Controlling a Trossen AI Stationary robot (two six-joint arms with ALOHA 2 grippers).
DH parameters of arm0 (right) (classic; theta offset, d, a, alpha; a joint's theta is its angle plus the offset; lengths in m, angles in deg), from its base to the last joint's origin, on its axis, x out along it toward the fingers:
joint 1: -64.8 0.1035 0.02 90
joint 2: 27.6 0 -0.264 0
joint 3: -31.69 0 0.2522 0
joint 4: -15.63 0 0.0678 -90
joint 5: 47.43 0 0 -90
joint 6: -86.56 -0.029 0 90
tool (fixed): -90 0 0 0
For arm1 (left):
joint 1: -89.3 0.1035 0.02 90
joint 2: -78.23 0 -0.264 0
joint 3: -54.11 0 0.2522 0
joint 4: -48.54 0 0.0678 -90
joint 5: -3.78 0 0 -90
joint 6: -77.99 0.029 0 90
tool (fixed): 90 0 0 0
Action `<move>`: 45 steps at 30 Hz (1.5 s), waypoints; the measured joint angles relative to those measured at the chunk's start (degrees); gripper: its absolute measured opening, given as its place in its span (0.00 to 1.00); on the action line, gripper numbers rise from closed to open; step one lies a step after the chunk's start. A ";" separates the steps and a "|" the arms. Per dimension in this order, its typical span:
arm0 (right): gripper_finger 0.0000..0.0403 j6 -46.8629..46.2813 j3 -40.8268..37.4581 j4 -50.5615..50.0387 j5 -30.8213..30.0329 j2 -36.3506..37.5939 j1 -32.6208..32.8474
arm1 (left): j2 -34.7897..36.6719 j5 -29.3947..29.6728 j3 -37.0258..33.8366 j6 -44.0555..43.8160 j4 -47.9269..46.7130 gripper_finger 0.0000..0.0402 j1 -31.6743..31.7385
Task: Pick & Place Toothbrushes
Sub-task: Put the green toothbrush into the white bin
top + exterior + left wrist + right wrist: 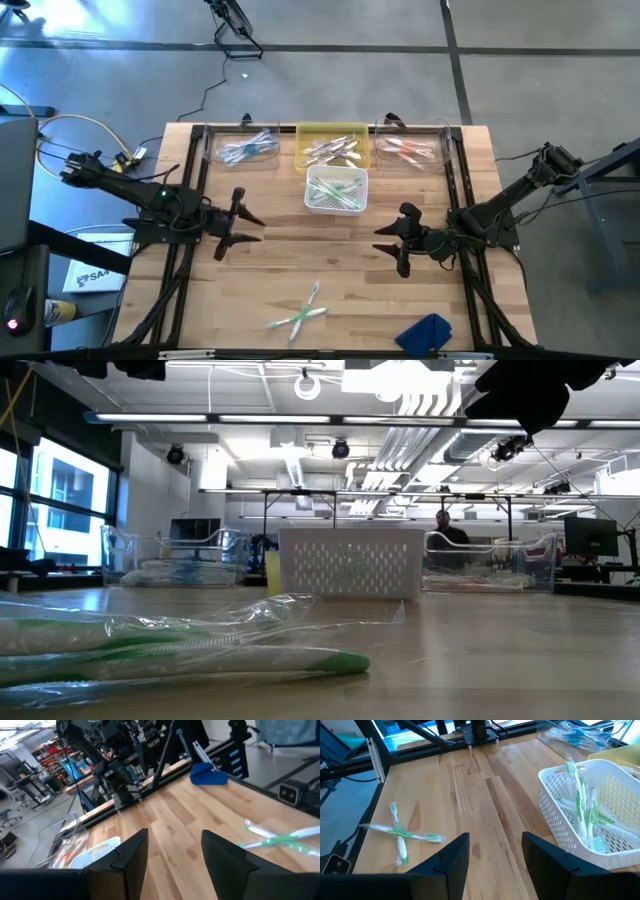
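Two green-and-white toothbrushes (300, 312) in clear wrappers lie crossed on the wooden table near its front edge; they also show in the right wrist view (400, 832), the left wrist view (280, 840) and close up in the low view (200, 655). More green toothbrushes lie in a white basket (336, 190). My left gripper (250, 228) hovers open above the table's left middle, its fingers (130, 855) empty. My right gripper (385, 240) hovers open at the right middle, beside the basket (590, 810), also empty.
Three bins line the far edge: a clear one with blue toothbrushes (240, 148), a yellow one (333, 148), and a clear one with reddish toothbrushes (412, 150). A blue cloth (425, 332) lies at the front right. Bare wood lies between the grippers.
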 joint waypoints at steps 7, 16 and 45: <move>0.43 0.13 0.00 -0.17 0.00 0.00 0.00 | 0.02 0.11 0.00 -3.23 1.36 0.44 -0.67; 0.43 0.15 0.00 -0.19 0.00 0.00 0.00 | -0.68 0.17 0.00 -7.94 2.32 0.44 -0.59; 0.43 0.21 0.04 -0.72 0.22 0.02 0.00 | -22.26 10.18 0.99 -22.67 14.17 0.44 -16.45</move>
